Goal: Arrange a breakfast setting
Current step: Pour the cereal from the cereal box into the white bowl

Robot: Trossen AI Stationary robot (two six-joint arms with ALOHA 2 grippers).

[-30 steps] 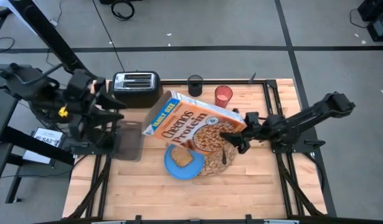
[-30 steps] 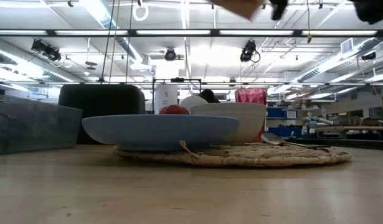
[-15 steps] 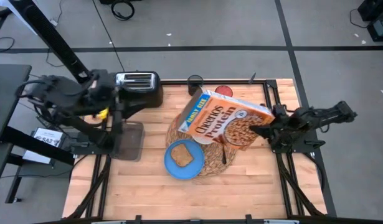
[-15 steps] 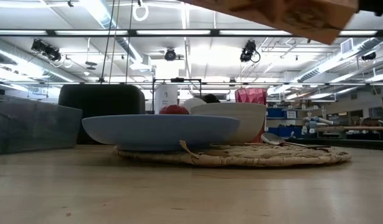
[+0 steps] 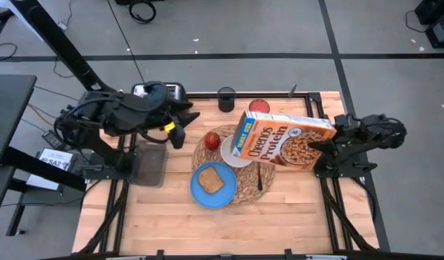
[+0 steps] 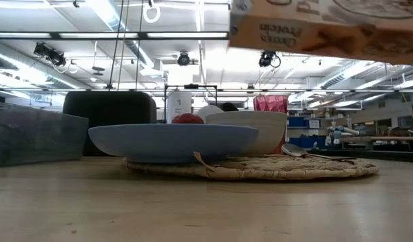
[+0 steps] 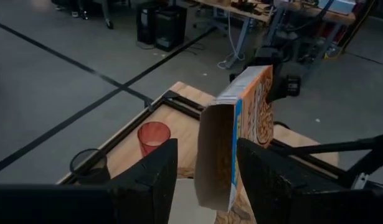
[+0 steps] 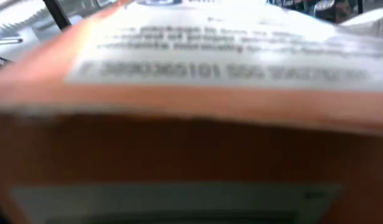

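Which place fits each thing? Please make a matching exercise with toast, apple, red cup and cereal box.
Things:
1. toast
2. apple
3. red cup
4. cereal box

Places:
A. held in the air by the right gripper
B. on the blue plate
C. on the placemat, beside the bowl
D. on bare wood near the table's far edge

Pairs: 1-B, 2-C, 3-D, 4-A

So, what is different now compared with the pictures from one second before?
The right gripper, holding the cereal box, carried it away from over the plate toward the table's right side, uncovering the white bowl and red apple. The left gripper swung from beside the toaster toward the placemat. The blue plate with toast, the spoon and the red cup stayed put.
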